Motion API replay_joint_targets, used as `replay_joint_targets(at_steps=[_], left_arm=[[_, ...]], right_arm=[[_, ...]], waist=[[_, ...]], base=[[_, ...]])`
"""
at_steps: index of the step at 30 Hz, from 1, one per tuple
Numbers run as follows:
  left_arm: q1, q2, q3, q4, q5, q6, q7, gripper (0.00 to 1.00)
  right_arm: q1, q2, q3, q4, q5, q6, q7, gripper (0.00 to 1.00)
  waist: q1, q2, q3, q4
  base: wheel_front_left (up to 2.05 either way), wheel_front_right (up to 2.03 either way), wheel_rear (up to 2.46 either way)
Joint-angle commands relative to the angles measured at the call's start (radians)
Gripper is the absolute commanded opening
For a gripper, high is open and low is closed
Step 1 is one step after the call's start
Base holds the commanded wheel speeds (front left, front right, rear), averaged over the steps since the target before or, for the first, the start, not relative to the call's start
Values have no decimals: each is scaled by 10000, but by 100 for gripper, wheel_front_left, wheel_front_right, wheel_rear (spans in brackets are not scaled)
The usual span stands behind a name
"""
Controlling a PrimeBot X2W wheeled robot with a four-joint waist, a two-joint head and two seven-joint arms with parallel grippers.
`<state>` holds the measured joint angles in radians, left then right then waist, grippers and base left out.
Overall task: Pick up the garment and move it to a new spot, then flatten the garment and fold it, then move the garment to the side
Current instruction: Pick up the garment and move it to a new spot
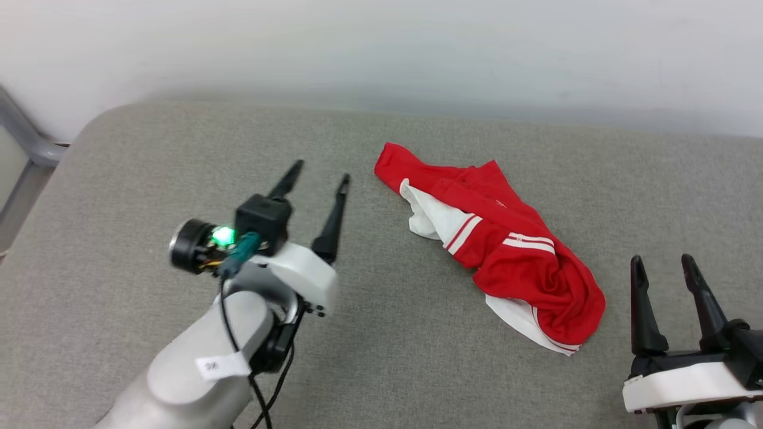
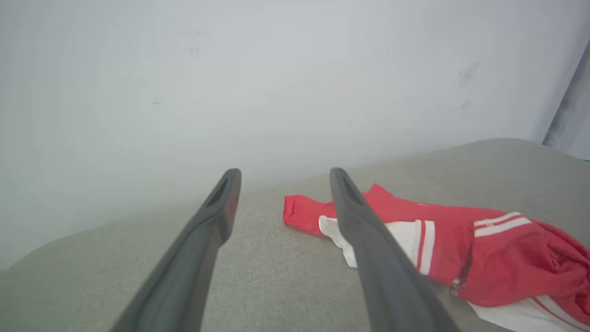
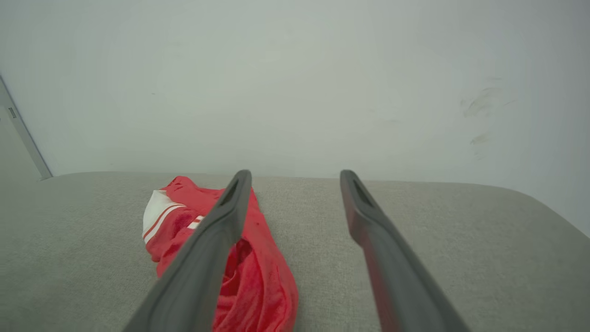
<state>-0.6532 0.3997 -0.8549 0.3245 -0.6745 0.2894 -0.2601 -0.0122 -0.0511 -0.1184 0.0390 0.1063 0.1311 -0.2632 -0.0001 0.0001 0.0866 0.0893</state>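
The garment [image 1: 501,244], red with white sleeves and red-and-white striped trim, lies crumpled in a long heap on the grey cushioned surface [image 1: 387,333], right of centre. Its chest print is hidden in the folds. My left gripper [image 1: 319,170] hovers to the left of the garment, open, with nothing between its fingers. In the left wrist view the garment [image 2: 461,244] lies to the right of the open left gripper [image 2: 283,177]. My right gripper [image 1: 663,262] stands open at the lower right, just right of the garment's near end. In the right wrist view the garment [image 3: 258,258] sits behind the left finger [image 3: 216,244].
A pale wall [image 1: 381,53] runs along the far edge of the cushion. A grey metal frame [image 1: 24,149] stands at the far left past the cushion's rounded corner. Bare cushion stretches left of and in front of the garment.
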Motion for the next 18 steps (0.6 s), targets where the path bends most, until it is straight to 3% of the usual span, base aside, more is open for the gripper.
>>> replay_joint_targets(at_steps=[1,5,9,14,18], left_arm=[[340,46,212,-197,158,144,-65,100],[1763,264,1614,-1272,1025,730,-59,100],[3199,136,2928,-2054,1815,986,-61,100],[4601,-250,4335,-2720,2791,958,-62,100],[5521,-683,5089,-2983,3501,646,-53,100]], right_arm=[[114,17,8,40,66,-7,-24,100],[243,18,-22,158,59,-7,-24,100],[380,18,-55,237,92,-7,-24,100],[466,18,-7,305,110,-7,-24,100],[535,18,64,349,166,-7,-24,100]], waist=[[1,-1,-150,109],[1,-1,-335,202],[1,-1,-493,261],[1,-1,-698,238],[1,-1,-789,180]], base=[[0,0,0],[0,0,0],[0,0,0],[0,0,0],[0,0,0]])
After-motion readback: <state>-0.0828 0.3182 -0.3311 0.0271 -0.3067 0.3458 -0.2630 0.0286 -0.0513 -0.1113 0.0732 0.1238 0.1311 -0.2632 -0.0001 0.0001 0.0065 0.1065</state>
